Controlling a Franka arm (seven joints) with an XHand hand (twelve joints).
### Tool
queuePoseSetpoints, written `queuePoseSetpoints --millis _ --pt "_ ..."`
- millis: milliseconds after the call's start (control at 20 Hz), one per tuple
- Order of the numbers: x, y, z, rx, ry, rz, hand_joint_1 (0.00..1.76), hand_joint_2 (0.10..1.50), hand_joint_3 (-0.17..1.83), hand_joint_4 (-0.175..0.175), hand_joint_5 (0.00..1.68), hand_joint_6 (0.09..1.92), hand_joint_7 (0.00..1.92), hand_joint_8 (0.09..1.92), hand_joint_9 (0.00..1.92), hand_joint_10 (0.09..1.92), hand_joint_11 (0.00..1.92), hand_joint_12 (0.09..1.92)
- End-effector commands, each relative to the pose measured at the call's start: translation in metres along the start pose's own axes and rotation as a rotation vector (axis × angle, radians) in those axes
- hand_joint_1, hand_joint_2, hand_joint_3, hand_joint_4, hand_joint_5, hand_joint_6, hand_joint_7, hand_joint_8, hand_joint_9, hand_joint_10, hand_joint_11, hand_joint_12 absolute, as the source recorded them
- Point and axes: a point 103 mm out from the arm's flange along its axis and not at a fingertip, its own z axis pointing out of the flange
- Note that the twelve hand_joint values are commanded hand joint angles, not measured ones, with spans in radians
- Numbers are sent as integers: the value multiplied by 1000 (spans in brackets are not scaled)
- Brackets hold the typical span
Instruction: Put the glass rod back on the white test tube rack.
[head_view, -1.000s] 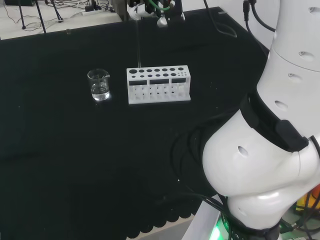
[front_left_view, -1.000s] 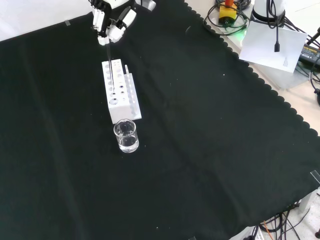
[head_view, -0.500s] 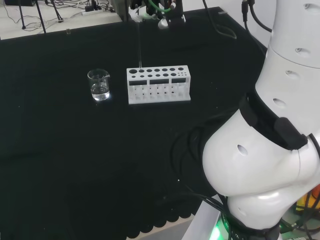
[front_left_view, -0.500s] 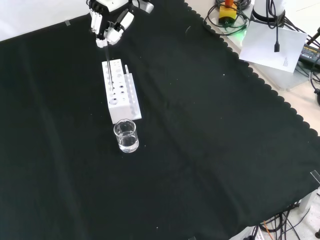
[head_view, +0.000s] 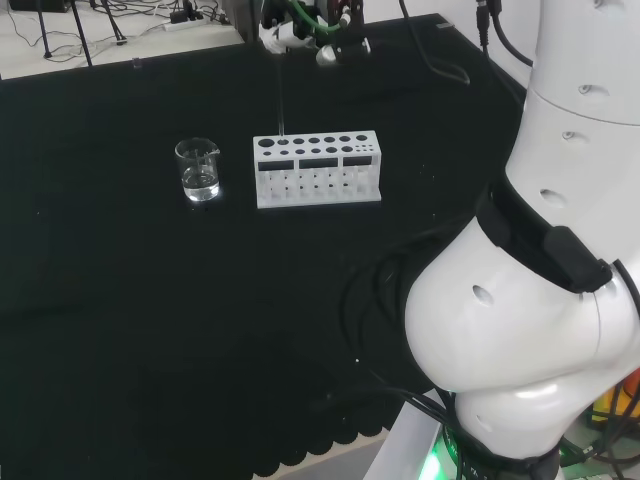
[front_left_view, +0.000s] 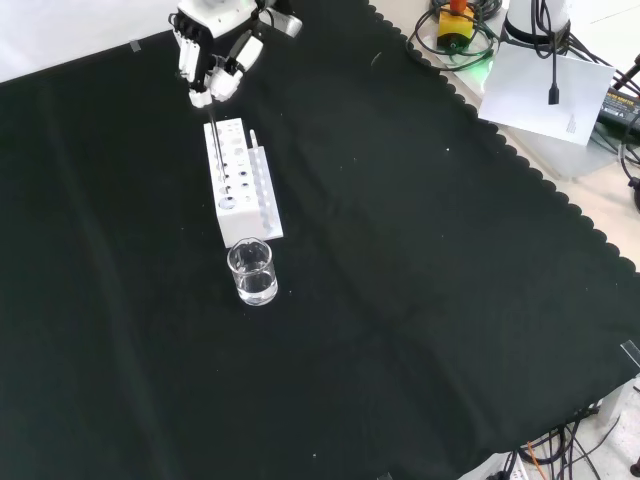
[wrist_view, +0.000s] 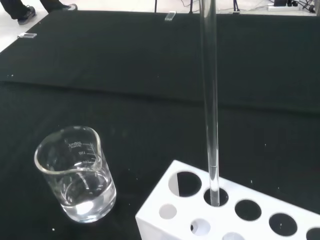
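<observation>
In the front view the black and white hand (front_left_view: 215, 62) hangs at the far end of the white plastic test tube rack (front_left_view: 243, 200), its fingers curled down and pinching the top of the thin clear glass rod (front_left_view: 216, 140), which runs down from them to the rack's top face. The wrist view gives what that view cannot: the glass rod (wrist_view: 210, 100) stands upright with its lower tip inside one of the round holes in the rack (wrist_view: 240, 210), the second large hole from the corner nearest the beaker. How deep the tip sits cannot be told. In the head view the rod (head_view: 281, 100) is a faint vertical line above the left end of the rack (head_view: 317, 170), and the hand (head_view: 300, 30) is partly cut off at the top edge. A small clear glass beaker (front_left_view: 251, 271) with some clear liquid stands just beside the rack's near end in the front view, on the black cloth (front_left_view: 420, 300).
</observation>
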Motion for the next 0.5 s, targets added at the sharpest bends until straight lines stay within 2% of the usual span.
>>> queuePoseSetpoints --millis 50,500 --pt "-6 3 18 26 12 6 1306 1131 -175 -175 1173 436 1135 1094 1646 950 1677 760" --pt "-11 7 33 6 26 0 1306 1131 -175 -175 1173 437 1135 1094 1646 950 1677 760"
